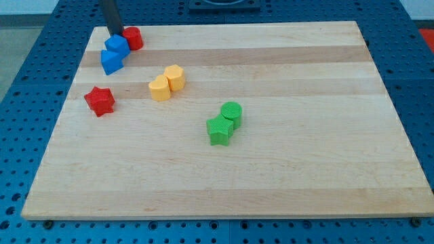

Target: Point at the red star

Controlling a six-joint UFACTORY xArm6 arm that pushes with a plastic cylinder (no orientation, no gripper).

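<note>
The red star lies on the wooden board at the view's left, apart from the other blocks. My tip is at the view's top left, right beside a blue block and a red block. The tip is well above the red star in the view, with a second blue block lying between them.
Two yellow blocks touch each other right of the red star. A green cylinder and a green star touch near the board's middle. Blue perforated table surrounds the board.
</note>
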